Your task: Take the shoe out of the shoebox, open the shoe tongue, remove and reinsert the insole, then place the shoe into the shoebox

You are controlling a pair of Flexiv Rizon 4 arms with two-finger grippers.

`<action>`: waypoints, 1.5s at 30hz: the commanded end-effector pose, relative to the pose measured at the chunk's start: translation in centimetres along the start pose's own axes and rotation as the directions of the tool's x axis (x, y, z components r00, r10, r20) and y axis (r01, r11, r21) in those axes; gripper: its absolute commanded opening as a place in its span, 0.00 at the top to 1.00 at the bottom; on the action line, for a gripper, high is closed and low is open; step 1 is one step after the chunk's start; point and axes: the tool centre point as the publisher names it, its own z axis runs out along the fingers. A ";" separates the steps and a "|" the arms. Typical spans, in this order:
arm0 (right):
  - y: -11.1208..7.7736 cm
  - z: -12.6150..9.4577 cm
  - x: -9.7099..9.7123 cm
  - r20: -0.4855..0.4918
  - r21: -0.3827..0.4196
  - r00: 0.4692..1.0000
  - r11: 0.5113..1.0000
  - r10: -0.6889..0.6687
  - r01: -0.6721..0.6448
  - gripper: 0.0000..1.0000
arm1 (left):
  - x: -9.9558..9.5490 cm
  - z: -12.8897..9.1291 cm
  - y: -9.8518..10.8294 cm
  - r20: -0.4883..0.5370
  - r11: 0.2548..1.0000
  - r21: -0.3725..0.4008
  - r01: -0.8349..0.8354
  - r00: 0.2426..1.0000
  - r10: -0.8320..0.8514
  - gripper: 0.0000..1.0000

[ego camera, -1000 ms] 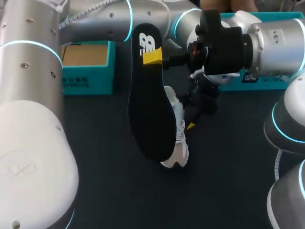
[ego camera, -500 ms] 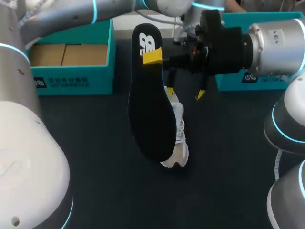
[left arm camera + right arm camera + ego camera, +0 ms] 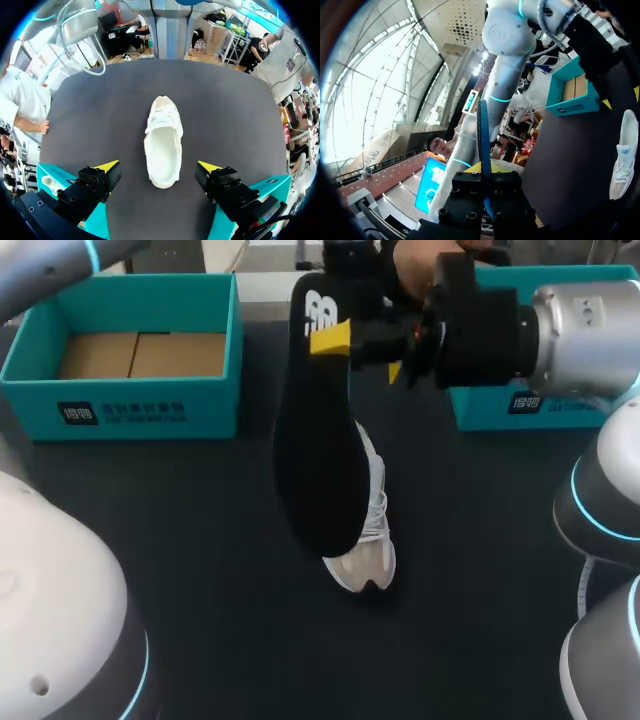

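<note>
Shoe: out of shoebox, lying flat on desk. Insole: already out, clamped in right hand above shoe. Left hand spread open over shoe, gripping nothing. Remaining: reinsert insole, rebox shoe.

Place: a large exhibition hall, seen at a manipulation test bench.
Machines: two large silver-and-white robot arms with glowing cyan joint rings, the right arm and the left arm, flank the bench.
Bench: a matte black tabletop.
Props: an open teal cardboard shoebox and a second teal box along the far edge.
Exercise: the yellow-tipped right gripper clamps a long black foam insole above the table.
</note>
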 end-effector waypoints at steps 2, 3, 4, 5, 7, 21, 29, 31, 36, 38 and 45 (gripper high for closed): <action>0.9 -2.7 -2.1 0.020 -0.062 0.992 0.990 0.124 -0.123 1.00 | 5.1 -1.0 -0.9 0.435 1.000 -0.026 0.003 0.900 0.009 0.00; 1.6 -3.2 -2.3 0.024 -0.079 0.992 0.990 0.123 -0.121 1.00 | 5.5 -1.2 -0.9 0.451 0.999 -0.032 -0.003 0.893 0.017 0.00; 2.2 -3.6 -2.6 0.023 -0.079 0.991 0.989 0.130 -0.128 1.00 | 5.9 -1.5 -0.9 0.468 1.000 -0.029 0.001 0.883 0.013 0.00; 2.7 -4.1 -2.9 0.031 -0.077 0.989 0.987 0.146 -0.144 1.00 | 6.3 -1.7 -0.9 0.487 1.000 -0.028 -0.001 0.873 0.015 0.00; 3.5 -5.0 -3.7 0.027 -0.083 0.984 0.982 0.175 -0.172 1.00 | 7.2 -2.2 -0.9 0.515 1.000 -0.025 -0.008 0.857 0.020 0.00; 5.5 -7.3 -7.1 0.040 -0.190 0.943 0.929 0.329 -0.316 1.00 | 8.1 -3.5 -0.9 0.493 1.000 0.008 -0.021 0.870 0.014 0.00; 5.5 -7.3 -7.1 0.040 -0.190 0.943 0.929 0.329 -0.316 1.00 | 8.1 -3.5 -0.9 0.493 1.000 0.008 -0.021 0.870 0.014 0.00; 5.5 -7.3 -7.1 0.040 -0.190 0.943 0.929 0.329 -0.316 1.00 | 8.1 -3.5 -0.9 0.493 1.000 0.008 -0.021 0.870 0.014 0.00; 7.8 -7.8 -8.7 -0.041 -0.239 0.933 0.903 0.357 -0.356 1.00 | 8.2 -4.0 -1.7 0.654 0.998 0.010 -0.054 0.756 0.034 0.00; 8.5 -8.0 -9.5 -0.049 -0.241 0.909 0.879 0.413 -0.412 1.00 | 8.2 -4.5 -1.7 0.705 0.996 -0.032 -0.085 0.704 0.083 0.00; 11.0 -9.3 -11.2 -0.058 -0.204 0.849 0.827 0.524 -0.524 1.00 | 8.9 -6.2 -2.8 0.786 0.973 -0.101 -0.209 0.583 0.207 0.00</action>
